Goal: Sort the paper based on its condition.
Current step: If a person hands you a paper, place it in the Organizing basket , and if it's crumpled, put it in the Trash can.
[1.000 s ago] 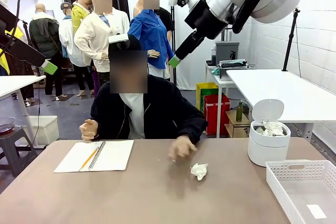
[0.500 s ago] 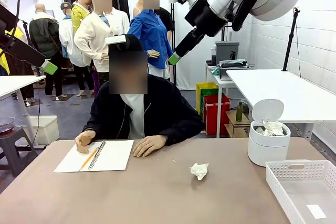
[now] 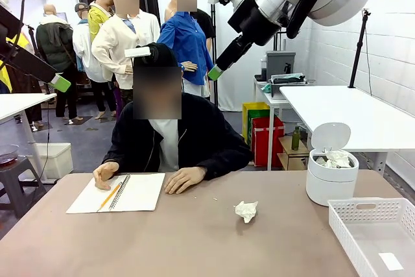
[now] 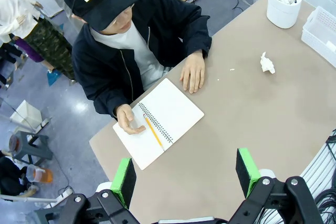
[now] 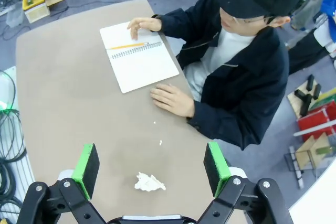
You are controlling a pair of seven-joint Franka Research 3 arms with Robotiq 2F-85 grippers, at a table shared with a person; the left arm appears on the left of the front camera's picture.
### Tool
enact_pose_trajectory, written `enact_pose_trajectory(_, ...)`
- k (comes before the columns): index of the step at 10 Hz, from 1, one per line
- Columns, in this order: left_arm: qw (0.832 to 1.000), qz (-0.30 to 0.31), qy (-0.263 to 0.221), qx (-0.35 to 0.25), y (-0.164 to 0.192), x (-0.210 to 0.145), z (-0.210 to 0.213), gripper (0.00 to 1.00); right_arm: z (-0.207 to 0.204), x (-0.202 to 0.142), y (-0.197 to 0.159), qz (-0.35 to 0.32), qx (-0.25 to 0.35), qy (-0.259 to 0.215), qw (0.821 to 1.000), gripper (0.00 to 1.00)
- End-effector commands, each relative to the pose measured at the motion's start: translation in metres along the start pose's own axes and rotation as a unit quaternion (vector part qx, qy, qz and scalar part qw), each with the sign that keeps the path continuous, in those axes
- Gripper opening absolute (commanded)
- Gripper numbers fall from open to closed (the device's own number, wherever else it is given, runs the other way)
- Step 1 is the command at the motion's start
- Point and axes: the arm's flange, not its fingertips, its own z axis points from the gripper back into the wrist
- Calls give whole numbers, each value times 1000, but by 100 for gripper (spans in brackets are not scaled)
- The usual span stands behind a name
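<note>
Person's hand (image 3: pixel 185 180) has pulled back from the crumpled paper (image 3: pixel 246 211) to rest beside the notebook (image 3: pixel 118 192).
Paper lies mid-counter (image 3: pixel 194 238); both tools, left (image 4: pixel 184 174) and right (image 5: pixel 151 164), hang high, fingers spread, empty.

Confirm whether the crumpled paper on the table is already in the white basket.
No, the crumpled paper lies on the bare table, apart from the white basket.

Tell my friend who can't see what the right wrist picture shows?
The right gripper hangs open, high over a small crumpled white paper ball on the brown table. A seated person rests hands by an open white spiral notebook with a yellow pencil.
</note>
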Motion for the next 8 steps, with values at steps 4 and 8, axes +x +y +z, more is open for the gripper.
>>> enact_pose_trajectory(4,1000,1,0,1,0,0,1,100,1,-2,1,0,2,-1,1000,100)
enact_pose_trajectory(8,1000,1,0,1,0,0,1,100,1,-2,1,0,2,-1,1000,100)
